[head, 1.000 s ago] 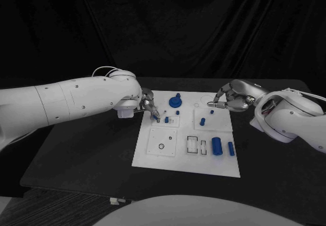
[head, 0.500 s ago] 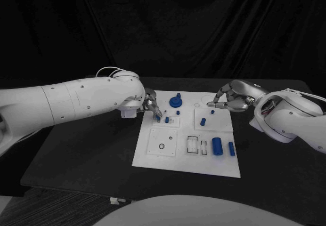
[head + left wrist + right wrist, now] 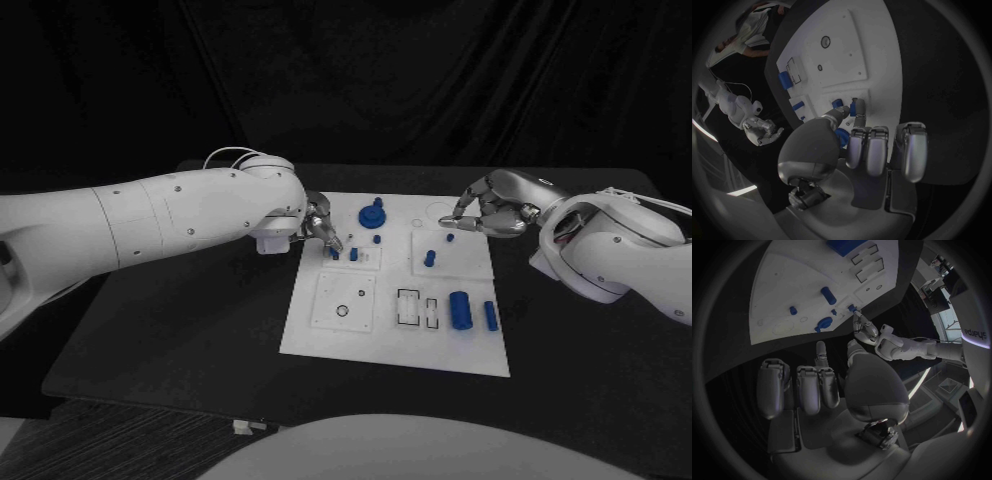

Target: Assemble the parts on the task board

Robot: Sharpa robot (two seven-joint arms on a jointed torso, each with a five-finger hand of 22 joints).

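Right now the left hand [image 3: 315, 224] is down at the upper-left plate of the task board [image 3: 361, 335], pinching a small blue peg [image 3: 335, 253] between thumb and a finger, its tip at or just above the board; I judge the step in hand to be seating that peg in its hole. Next it needs a straight push down, kept upright, then a clean release without knocking the neighbouring blue peg [image 3: 353, 254] just beside it.

Across the board, the right hand [image 3: 488, 215] hovers at the far right corner, fingers curled in, holding nothing I can see.

From the left wrist view the fingertip [image 3: 858, 106] meets the board beside the blue pieces, which the head view blurs. The head view lays out the blue knob [image 3: 374, 214] and the blue blocks [image 3: 462, 309] lower right.
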